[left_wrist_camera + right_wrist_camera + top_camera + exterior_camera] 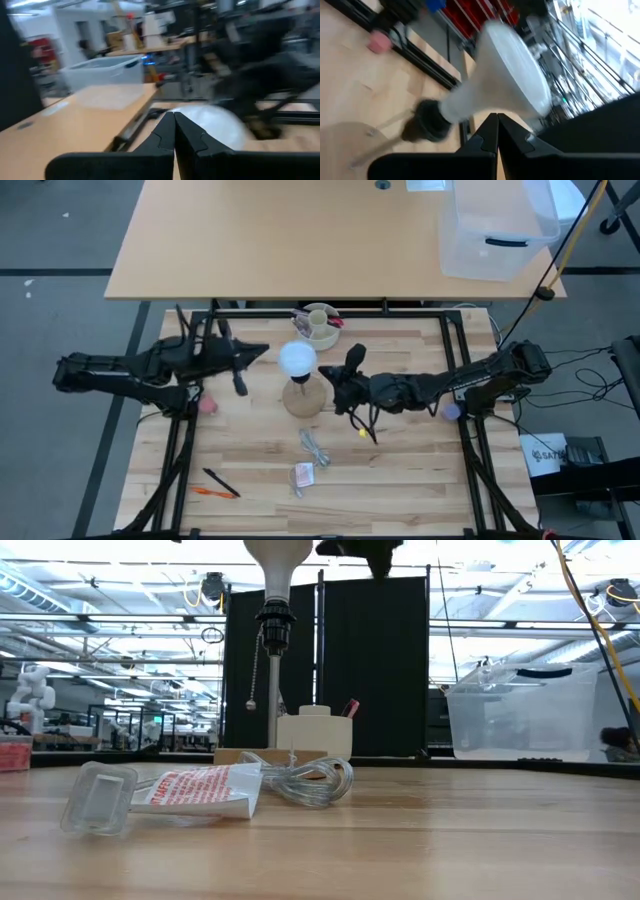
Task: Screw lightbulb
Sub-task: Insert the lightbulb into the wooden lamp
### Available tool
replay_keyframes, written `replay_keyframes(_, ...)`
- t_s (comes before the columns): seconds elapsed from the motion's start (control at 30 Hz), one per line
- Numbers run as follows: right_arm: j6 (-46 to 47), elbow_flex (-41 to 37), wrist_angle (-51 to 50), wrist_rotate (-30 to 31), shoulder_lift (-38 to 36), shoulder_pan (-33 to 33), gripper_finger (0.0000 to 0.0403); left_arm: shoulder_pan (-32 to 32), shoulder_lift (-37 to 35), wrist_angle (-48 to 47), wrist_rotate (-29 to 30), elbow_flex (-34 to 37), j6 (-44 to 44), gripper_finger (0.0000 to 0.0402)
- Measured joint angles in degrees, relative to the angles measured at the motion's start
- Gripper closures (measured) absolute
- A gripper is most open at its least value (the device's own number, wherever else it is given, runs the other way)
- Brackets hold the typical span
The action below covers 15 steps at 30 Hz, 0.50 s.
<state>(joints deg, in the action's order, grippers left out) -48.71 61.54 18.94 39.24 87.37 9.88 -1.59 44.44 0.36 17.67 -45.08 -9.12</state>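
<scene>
Near the table's centre: lightbulb (297, 358) seated in the socket (273, 617), both grippers clear.

Toward the near edge we see a loose cord (316, 446) and a packet (303, 474) lying flat. Farther in, the lightbulb stands upright, neck down in the black socket atop the tan lamp base (303, 398); we judge it already threaded. The right gripper (353, 360), fingers pressed shut on nothing, sits just beside the dome. The left gripper (240, 386), likewise closed and empty, is just left of the lightbulb.
</scene>
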Motion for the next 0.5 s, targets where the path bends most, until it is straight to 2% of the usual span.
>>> replay_keyframes(0.13,-0.1,0.0,1.2,0.0,0.0,-3.0,0.0403,-2.6,0.7,0.1,-3.7,0.0,0.0,0.0401)
replay_keyframes(0.37,-0.4,0.0,5.0,-0.5,0.0,-7.4,0.0403,-4.6,5.9,-0.2,-3.5,0.0,0.9,0.0401)
replay_keyframes(0.5,-1.8,0.0,6.9,-4.4,0.0,-8.5,0.0403,-4.6,7.0,-0.5,-2.6,0.0,1.4,0.0401)
